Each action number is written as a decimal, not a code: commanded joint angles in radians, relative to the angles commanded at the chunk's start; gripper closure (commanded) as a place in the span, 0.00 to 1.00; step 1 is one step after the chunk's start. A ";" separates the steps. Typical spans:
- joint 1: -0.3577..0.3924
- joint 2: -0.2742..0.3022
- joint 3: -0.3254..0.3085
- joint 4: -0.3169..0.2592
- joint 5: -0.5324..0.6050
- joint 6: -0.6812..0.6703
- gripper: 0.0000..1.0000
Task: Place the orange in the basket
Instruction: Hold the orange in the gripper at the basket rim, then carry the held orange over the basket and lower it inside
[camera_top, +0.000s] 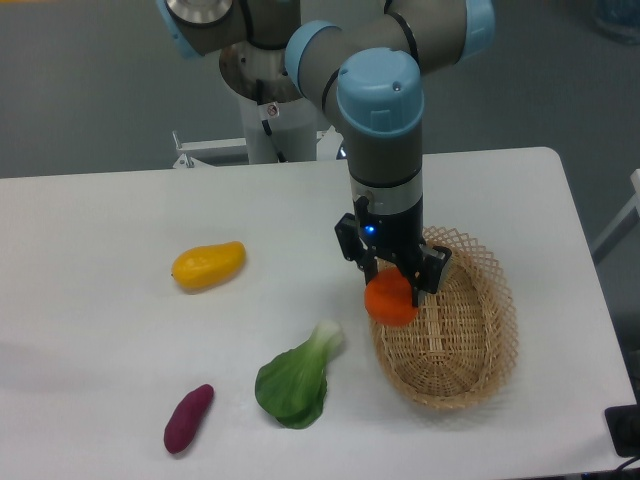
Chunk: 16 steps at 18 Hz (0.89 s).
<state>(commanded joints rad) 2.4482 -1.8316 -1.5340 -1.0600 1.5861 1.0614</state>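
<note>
Orange fruit: we see the orange (391, 300) clamped between the two black fingers of the gripper (395, 285), held above the table at the left rim of the basket.
Gripper: we read it as closed on the orange, one finger on each side, with a blue light lit on its body.
Basket: we find the oval wicker basket (470, 345) lying on the white table (120, 330), just right of the fruit; its lattice rim partly overlaps the orange in our view, and we cannot tell whether they touch.
Arm: we see the grey and light-blue arm (380, 130) standing upright over the basket's left edge.
Nearby things: we count a green bok choy (295, 380) just left of the basket, a purple sweet potato (188, 417) further left, and a yellow mango (208, 265) well apart on the left.
In the way: we see only the basket's left rim between the orange and the basket's hollow.
</note>
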 joint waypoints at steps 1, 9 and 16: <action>0.002 0.000 -0.003 0.000 0.000 0.021 0.35; 0.083 -0.058 -0.046 0.076 0.002 0.222 0.35; 0.117 -0.143 -0.150 0.213 -0.009 0.154 0.36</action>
<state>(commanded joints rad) 2.5648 -1.9742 -1.6842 -0.8467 1.5769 1.2154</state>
